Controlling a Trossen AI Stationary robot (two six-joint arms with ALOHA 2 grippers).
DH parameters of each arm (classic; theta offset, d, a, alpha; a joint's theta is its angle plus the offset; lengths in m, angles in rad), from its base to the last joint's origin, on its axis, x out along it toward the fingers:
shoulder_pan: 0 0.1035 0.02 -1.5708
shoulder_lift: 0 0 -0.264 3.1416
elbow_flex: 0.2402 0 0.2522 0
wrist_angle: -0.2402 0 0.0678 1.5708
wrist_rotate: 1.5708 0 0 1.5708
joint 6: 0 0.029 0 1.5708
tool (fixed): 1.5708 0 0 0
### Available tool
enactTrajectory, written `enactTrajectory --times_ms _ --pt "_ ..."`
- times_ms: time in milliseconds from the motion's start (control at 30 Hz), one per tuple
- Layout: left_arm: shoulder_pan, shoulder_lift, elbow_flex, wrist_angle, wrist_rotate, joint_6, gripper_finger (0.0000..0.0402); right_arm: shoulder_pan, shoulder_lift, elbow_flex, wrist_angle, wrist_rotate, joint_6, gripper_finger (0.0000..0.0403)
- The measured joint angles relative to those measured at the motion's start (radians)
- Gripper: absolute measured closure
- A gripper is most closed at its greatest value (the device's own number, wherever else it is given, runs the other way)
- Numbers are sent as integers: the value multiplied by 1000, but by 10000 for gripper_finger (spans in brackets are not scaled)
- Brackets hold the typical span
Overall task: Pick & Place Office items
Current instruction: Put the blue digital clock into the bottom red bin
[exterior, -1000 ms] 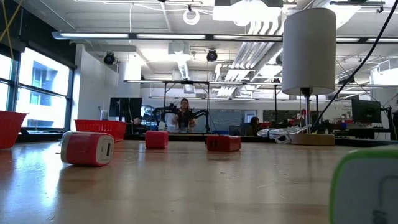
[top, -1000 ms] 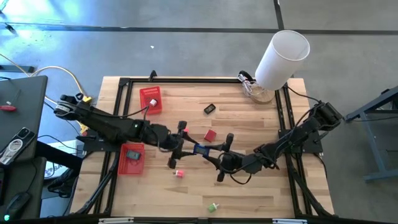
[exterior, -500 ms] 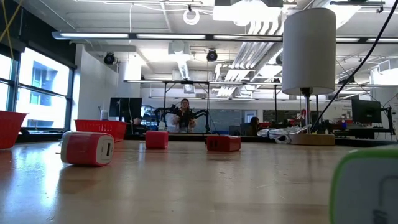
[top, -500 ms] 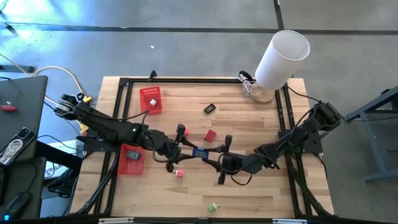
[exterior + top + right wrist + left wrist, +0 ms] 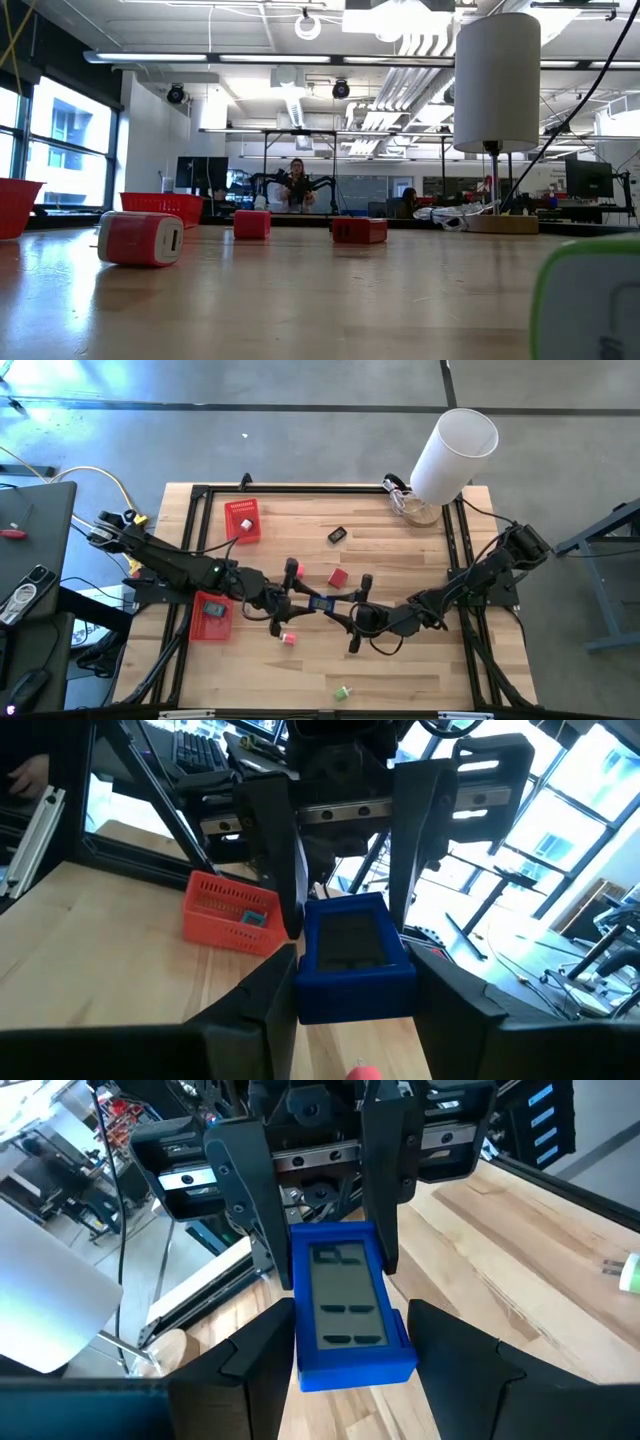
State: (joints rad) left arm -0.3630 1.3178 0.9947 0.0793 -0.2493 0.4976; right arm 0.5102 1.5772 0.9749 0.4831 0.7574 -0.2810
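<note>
Mid-table | blue item (image 5: pixel 322 602) held off the wood between left gripper (image 5: pixel 293 599) and right gripper (image 5: pixel 352 609) | both jaws closed on its opposite ends, which looks like a hand-over, release side unclear | dark face markings unreadable, no brand legible

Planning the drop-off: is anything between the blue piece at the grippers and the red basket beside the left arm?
Nothing loose shows. The blue piece sits mid-table where left gripper and right gripper meet; toward the red basket lies only the left arm itself. The pink piece is just off that line.
</note>
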Motion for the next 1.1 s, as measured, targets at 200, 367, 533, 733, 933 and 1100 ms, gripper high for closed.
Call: enactTrajectory --times_ms 200,367,533,733,933,1100 --pt "6 20 1 4 -16 -1 217 0 0 -1 -2 2 -1 255" --pt "15 39 1 3 -16 4 217 -1 0 -1 -7 0 -1 255" --pt "14 35 1 9 -16 3 220 -1 0 -1 -2 -1 -3 255" --pt "13 34 1 10 -24 -22 252 0 0 -1 0 6 -3 255" --pt "13 34 1 9 -30 -30 253 0 0 -1 -8 3 12 254" --pt "13 34 1 8 -27 -66 253 0 0 0 -13 -3 70 231"
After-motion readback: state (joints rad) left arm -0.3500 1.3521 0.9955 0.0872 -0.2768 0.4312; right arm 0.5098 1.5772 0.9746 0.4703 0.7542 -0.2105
